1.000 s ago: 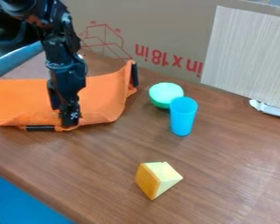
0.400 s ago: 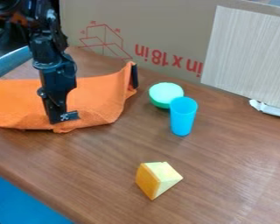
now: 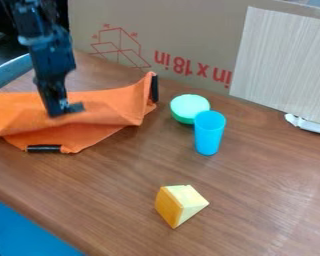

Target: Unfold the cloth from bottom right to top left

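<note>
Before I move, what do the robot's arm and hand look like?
The arm is black with a faint bluish sheen, built of blocky segments, and narrows toward an equally dark, slim hand. I can't make out cables on either.

Looks like matt, softly rough fabric in the cloth (image 3: 116,102), smooth plastic in the cup (image 3: 209,134) and bowl (image 3: 189,108), faintly glossy wood grain across the surface (image 3: 256,180), and matt cardboard in the brown panel (image 3: 183,30).
</note>
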Tool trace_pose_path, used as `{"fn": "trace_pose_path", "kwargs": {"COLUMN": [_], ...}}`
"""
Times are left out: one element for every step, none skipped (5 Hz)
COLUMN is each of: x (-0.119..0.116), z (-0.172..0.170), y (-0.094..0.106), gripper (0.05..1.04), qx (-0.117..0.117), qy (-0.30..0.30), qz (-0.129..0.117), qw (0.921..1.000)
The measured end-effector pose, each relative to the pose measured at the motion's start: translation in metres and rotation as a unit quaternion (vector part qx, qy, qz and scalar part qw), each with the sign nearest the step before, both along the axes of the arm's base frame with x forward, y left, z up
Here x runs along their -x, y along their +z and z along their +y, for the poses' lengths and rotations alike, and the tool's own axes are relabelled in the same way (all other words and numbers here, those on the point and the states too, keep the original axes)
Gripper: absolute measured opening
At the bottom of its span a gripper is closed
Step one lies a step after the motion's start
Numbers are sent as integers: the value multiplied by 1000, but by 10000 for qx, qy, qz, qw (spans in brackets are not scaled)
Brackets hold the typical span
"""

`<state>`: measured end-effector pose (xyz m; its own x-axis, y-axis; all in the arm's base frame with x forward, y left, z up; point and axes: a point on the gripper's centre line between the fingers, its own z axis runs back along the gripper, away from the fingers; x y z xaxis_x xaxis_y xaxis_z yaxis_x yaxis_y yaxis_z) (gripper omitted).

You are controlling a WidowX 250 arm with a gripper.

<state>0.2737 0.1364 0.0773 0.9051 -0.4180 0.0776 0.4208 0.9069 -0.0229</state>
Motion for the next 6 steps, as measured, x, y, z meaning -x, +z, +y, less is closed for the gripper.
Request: {"fn": "trace_pose_path", "kwargs": {"x": [-17, -44, -73, -97, -123, -136], "z": [10, 27, 48, 74, 103, 121], "y": [32, 44, 46, 42, 38, 46], "gripper": [54, 54, 54, 54, 54, 54], "qx": [170, 182, 114, 65, 47, -119], "qy": [303, 690, 1068, 1391, 1658, 1756], "qz": [-244, -283, -309, -226, -194, -428], "qw": [9991, 9970, 9937, 9900, 9860, 9835]}}
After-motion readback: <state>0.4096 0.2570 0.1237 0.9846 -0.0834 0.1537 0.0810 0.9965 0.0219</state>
